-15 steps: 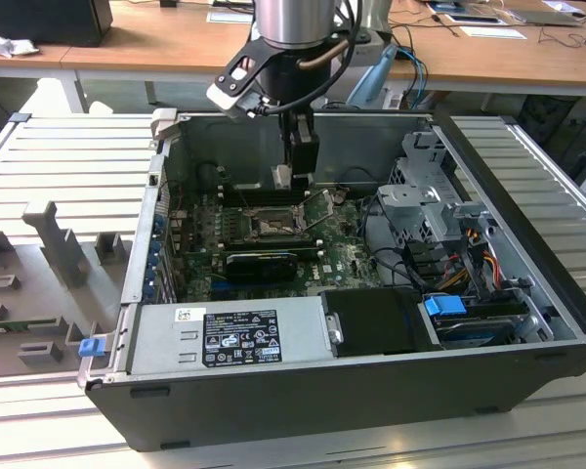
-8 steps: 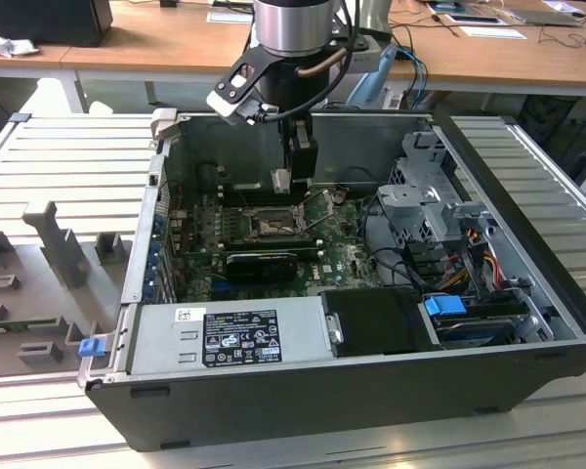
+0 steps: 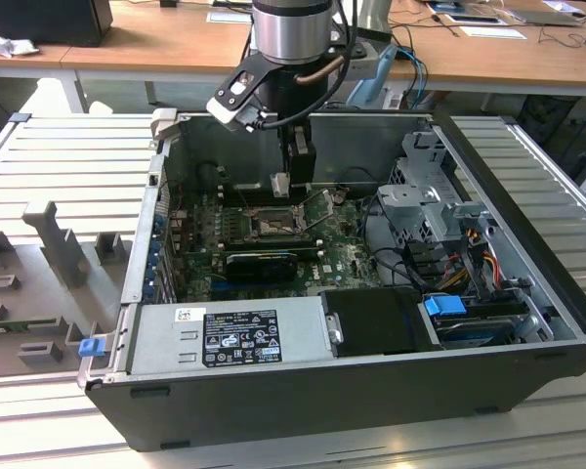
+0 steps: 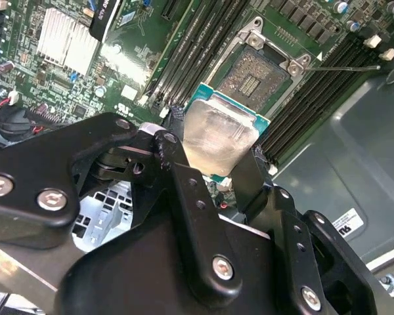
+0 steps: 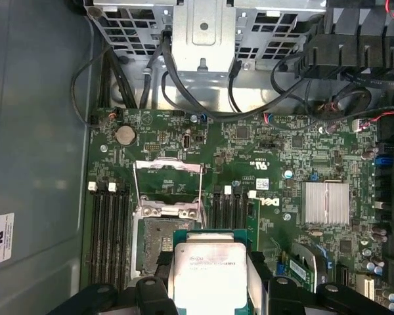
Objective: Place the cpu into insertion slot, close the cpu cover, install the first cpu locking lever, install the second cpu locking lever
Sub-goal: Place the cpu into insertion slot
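Fingers (image 4: 253, 180) clamp the cpu (image 4: 217, 134) level, metal face up, near open socket (image 4: 259, 72).

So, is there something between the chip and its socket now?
Nothing visible stands between them. The tool holds the chip in the air near the socket. The cover is swung open, and the socket lies bare.

Ribbed metal bench (image 3: 68, 161) under me, w/ open PC case (image 3: 352, 405) on it.
Case lies on its side mid-bench; grey fixture blocks (image 3: 63, 249) sit on the slats at exterior view's left, beside it.
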You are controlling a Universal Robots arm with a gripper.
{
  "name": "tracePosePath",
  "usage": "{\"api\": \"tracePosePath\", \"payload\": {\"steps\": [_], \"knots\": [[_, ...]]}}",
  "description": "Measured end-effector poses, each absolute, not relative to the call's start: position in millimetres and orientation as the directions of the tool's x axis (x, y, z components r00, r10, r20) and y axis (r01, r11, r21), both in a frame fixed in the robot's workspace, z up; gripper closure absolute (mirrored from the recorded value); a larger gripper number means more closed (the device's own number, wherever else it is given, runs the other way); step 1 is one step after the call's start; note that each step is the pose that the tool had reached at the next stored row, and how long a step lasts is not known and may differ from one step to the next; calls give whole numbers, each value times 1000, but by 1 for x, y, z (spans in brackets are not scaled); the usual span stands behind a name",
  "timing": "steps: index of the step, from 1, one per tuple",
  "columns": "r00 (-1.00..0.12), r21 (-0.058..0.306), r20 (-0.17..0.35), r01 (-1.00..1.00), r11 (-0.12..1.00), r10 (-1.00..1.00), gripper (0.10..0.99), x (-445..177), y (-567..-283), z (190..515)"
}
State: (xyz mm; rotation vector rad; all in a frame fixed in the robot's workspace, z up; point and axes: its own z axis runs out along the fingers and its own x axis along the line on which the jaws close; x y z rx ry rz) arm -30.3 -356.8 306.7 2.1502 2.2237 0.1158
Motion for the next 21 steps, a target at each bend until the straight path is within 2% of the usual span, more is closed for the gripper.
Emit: {"api": "tracePosePath", "payload": {"steps": [21], "knots": [[-30,86,19,996,29,999,557,-31,-357,285]]}}
